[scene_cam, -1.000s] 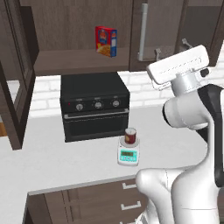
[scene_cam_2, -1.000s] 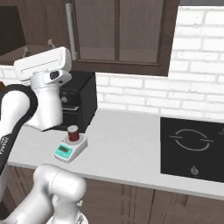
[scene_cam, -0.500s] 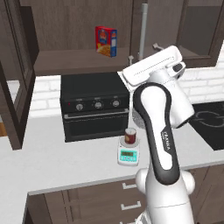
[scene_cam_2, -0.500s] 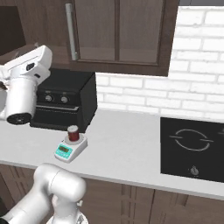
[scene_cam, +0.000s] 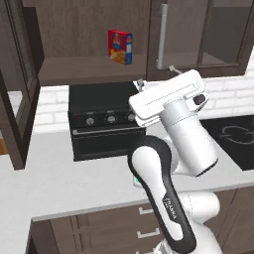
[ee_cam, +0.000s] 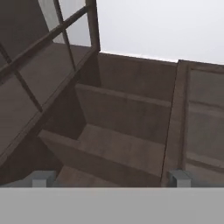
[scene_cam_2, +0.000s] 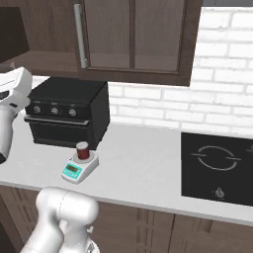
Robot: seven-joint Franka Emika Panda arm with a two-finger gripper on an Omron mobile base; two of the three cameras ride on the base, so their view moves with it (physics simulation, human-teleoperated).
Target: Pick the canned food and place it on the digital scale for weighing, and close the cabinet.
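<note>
On the pale grey counter (scene_cam_2: 143,158), near its front edge and just in front of the black toaster oven (scene_cam_2: 66,111), you have the small dark-red can with the pale top (scene_cam_2: 82,150) standing upright on the round plate of the white and teal digital scale (scene_cam_2: 79,167), whose little display faces the front edge. In the right base view the can sits squarely on the plate, clear of the oven's door, and the black induction hob (scene_cam_2: 217,165) lies set into the counter well off toward its right end, below the white brick wall (scene_cam_2: 217,94). Above the oven, the dark brown wooden wall cabinet (scene_cam: 89,44) stands open on its left side: in the left base view its glass-panelled left door (scene_cam: 20,84) is swung out toward you at the left edge, the shelf is bare wood, and the red-and-blue food box (scene_cam: 121,46) stands upright toward the back of that shelf, near the closed right door with its long vertical silver handle (scene_cam: 162,37). Your arm's white hand (scene_cam: 166,96) is raised in front of the oven's right top corner, level with the underside of the shelf, and the forearm below it hides most of the scale from that camera. In the hand view you look up into the cabinet's brown interior, with the glass door slanting across the left; the two grey finger tips of the gripper (ee_cam: 111,178) stand far apart at the bottom, spread wide with nothing between them.
</note>
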